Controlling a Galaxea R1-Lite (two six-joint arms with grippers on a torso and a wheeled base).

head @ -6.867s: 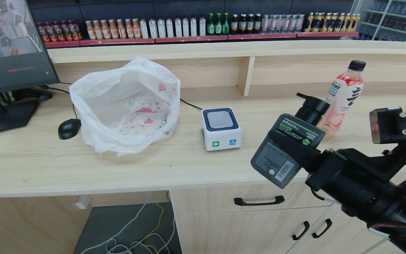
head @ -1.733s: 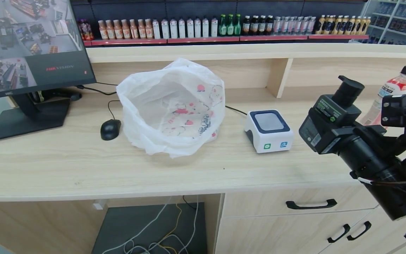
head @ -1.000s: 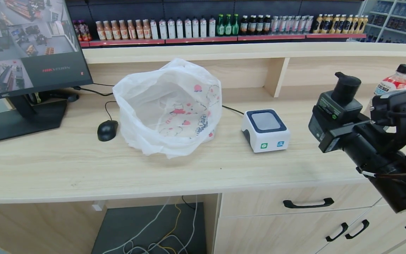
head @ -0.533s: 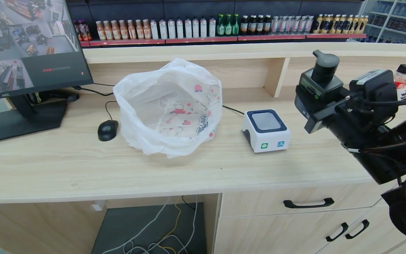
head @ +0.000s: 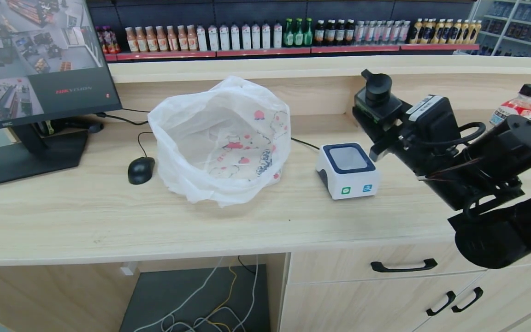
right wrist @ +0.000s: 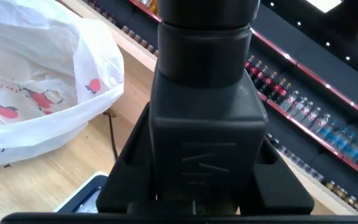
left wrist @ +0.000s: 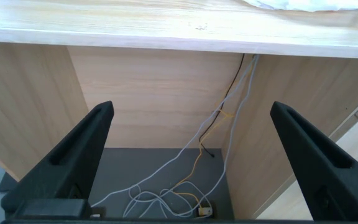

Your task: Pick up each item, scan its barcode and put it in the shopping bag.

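My right gripper (head: 386,133) is shut on a black square bottle (head: 377,102) with a round black cap, held upright above the counter just behind and to the right of the white barcode scanner (head: 347,169). From the right wrist, the black bottle (right wrist: 204,124) stands close up, with the shopping bag (right wrist: 36,93) beyond it. The white shopping bag (head: 221,138) with red prints stands open left of the scanner. A pink drink bottle (head: 516,105) stands at the far right. My left gripper (left wrist: 191,162) hangs open below the counter edge, holding nothing.
A monitor (head: 30,60) and a black mouse (head: 140,169) sit left of the bag. A raised ledge (head: 293,69) with a divider runs along the counter's back. Drawers (head: 404,266) and loose cables (left wrist: 185,193) lie under the counter.
The right arm has carried the black bottle up and to the left, from the counter's right end to a spot by the scanner. The head camera shifted early on.
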